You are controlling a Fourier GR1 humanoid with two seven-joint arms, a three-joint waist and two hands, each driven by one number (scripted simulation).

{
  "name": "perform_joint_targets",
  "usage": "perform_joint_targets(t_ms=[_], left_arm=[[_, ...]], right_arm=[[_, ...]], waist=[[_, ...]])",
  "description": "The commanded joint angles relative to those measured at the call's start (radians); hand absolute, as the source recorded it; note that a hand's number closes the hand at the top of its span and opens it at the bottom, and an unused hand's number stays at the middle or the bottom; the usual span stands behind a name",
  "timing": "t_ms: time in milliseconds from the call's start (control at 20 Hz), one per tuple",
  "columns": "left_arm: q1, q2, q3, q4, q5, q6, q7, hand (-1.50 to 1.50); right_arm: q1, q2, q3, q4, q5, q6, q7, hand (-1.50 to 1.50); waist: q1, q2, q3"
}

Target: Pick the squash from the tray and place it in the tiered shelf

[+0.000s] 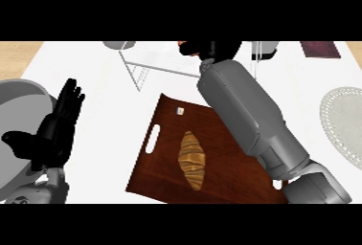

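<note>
1 croissant (191, 159) lies on the wooden tray (226, 184); right hand (210, 48) curls around something orange at the tiered shelf (159, 64).

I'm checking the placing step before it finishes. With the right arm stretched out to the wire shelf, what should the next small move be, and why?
Probably lower the right hand a little and let go. It is curled over something orange at the tiered shelf, most of it hidden, likely the squash. The tray now holds only a croissant. The left hand rests open at the view's left.
</note>
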Motion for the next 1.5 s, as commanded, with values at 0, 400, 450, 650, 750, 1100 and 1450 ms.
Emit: perform_joint_targets(t_ms=[0,400,450,650,750,1100,1450], left_arm=[[-0.031,0.012,0.021,-0.001,-0.007,0.009,0.034,0.00],[0.016,0.017,0.045,0.001,0.012,-0.015,0.008,0.00],[0.000,0.017,0.060,0.041,0.006,-0.008,-0.029,0.00],[0.064,0.035,0.079,-0.025,0.026,-0.020,0.002,0.00],[0.063,0.005,0.058,-0.043,0.013,0.011,0.032,0.00],[0.092,0.018,0.080,-0.040,0.012,0.001,0.010,0.00],[0.073,0.026,0.073,-0.073,-0.008,0.011,0.049,0.00]], right_arm=[[-0.026,0.004,-0.035,0.056,-0.072,-0.116,-0.076,-1.50],[-0.053,0.000,-0.076,-0.039,-0.053,-0.190,-0.067,-1.50],[-0.034,0.004,-0.066,-0.040,-0.054,-0.268,-0.053,-1.50],[0.021,-0.035,-0.075,-0.180,0.057,-0.193,0.091,-1.50],[0.055,-0.060,-0.115,-0.246,0.046,-0.171,0.134,-1.50],[0.337,-0.097,-0.056,-0.679,0.111,0.011,0.220,-1.50],[0.596,-0.157,-0.006,-1.167,0.115,0.211,0.294,-1.50]], waist=[[-0.009,0.000,0.000],[-0.045,-0.014,0.000],[-0.042,-0.011,0.000],[-0.077,-0.029,0.000],[-0.092,-0.035,0.001],[-0.122,-0.042,0.001],[-0.123,-0.038,0.000]])
